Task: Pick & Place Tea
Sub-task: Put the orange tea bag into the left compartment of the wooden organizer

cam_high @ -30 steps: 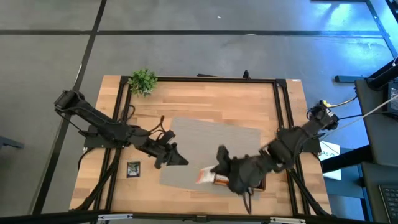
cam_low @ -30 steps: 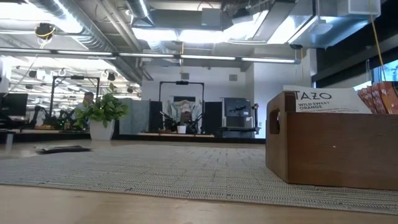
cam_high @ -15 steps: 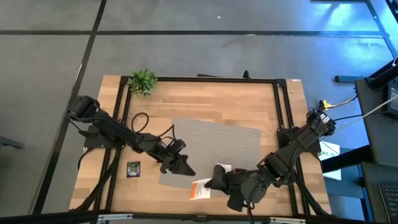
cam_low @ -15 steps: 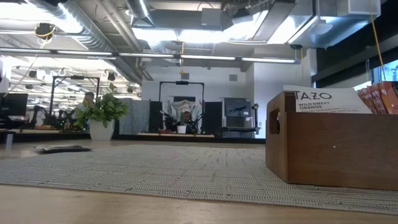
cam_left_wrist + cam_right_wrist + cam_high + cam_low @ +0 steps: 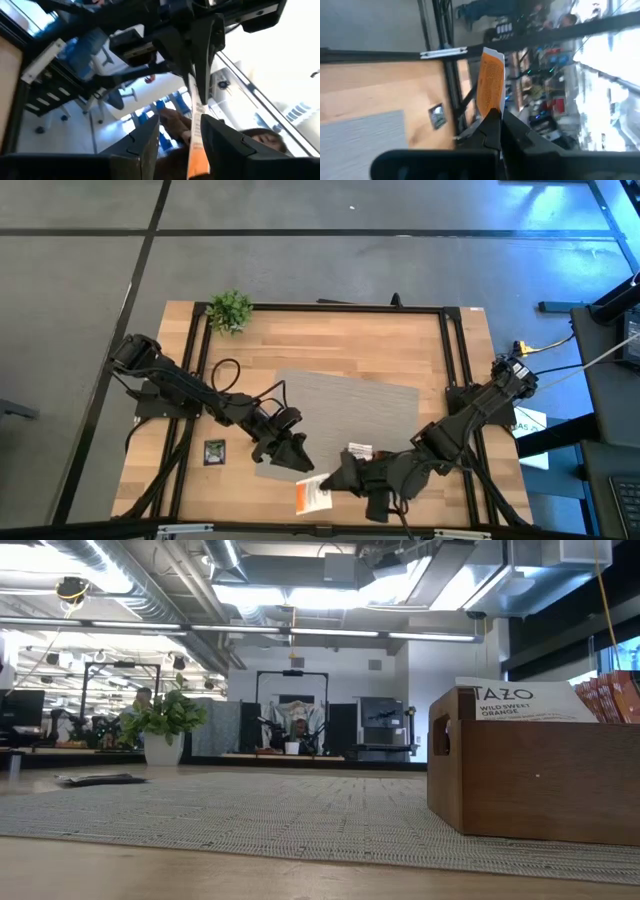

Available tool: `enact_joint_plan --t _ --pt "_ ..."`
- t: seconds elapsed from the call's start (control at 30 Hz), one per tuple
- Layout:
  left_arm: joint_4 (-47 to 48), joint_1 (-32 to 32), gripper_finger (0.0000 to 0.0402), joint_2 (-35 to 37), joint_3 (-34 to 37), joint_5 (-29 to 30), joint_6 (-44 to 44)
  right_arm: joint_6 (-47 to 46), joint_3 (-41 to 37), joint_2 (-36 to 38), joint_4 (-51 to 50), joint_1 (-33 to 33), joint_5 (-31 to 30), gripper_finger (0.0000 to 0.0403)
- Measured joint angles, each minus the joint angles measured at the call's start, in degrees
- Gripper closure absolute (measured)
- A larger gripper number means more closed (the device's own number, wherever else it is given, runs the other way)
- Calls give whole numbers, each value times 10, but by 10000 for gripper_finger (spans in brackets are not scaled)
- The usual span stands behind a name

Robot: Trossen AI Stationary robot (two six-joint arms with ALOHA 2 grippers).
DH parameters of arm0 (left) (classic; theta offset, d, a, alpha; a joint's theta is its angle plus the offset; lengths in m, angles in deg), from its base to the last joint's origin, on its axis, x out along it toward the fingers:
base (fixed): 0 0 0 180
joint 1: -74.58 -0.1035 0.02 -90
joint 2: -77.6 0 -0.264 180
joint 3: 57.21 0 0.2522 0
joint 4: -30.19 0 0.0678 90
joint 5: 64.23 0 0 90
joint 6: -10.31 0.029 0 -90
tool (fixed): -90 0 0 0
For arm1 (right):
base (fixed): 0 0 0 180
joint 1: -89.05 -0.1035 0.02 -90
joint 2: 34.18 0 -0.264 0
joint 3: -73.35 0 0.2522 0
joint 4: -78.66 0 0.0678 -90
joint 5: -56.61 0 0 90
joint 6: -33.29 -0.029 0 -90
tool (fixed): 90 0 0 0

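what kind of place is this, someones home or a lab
Probably a robotics lab or open workshop: exposed ceiling ducts, another robot rig across the room, and rolling office chairs beyond the wooden table.

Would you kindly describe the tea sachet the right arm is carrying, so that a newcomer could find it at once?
Start at the grey mat in the high view and go to its near edge. There the right gripper pinches a white-and-orange tea sachet, the only sachet held by a gripper; a dark one lies flat on bare wood.
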Motion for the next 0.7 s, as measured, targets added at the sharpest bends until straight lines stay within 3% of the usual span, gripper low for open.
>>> enact_joint_plan --t 0.23,0.7 --pt "0 0 262 0 -25 -27 -2 33 0 0 11 15 38 399" --pt "1 0 295 0 -32 -71 -8 56 0 0 8 28 41 399"
